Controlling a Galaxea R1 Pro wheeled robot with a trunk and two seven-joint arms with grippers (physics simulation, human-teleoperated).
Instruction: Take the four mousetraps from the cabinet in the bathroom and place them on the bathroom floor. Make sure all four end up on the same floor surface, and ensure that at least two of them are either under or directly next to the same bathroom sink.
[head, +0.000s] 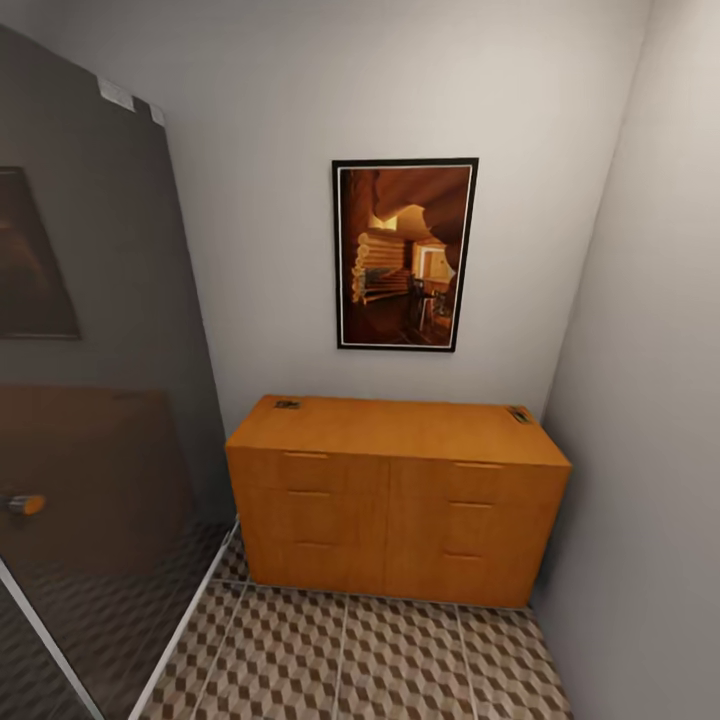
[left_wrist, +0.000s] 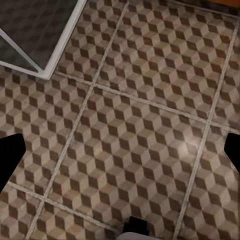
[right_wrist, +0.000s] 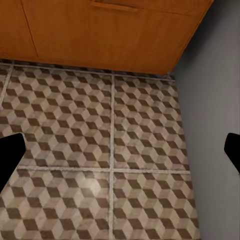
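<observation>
1. At the head view's nine o'clock side stands a dark glass panel (head: 90, 400) with a pale frame edge at its foot; it dimly reflects the room, and a small orange-tipped knob (head: 27, 504) sits on it.
2. The bathroom floor (head: 380, 660), tiled in a brown-and-beige cube pattern with pale grout, runs from the panel's foot across the six o'clock part of the view.
3. The cabinet (head: 395, 500), orange-brown with plain drawer fronts, stands on that floor against the back wall, at the view's centre.
4. One of the mousetraps (head: 288, 404) lies on the cabinet top at its far left corner, about eleven o'clock from the cabinet's middle.
5. A framed picture (head: 405, 254) in warm browns hangs on the wall at twelve o'clock above the cabinet.
6. A second mousetrap (head: 518, 413) lies at the cabinet top's far right corner, well apart from the first.
7. The left tool (left_wrist: 120, 150) hangs over bare tiles near the panel's frame, its dark fingers spread wide and holding nothing.
8. The right tool (right_wrist: 120, 150) hangs over tiles by the cabinet's lower corner and the grey wall, likewise spread wide and empty.
</observation>
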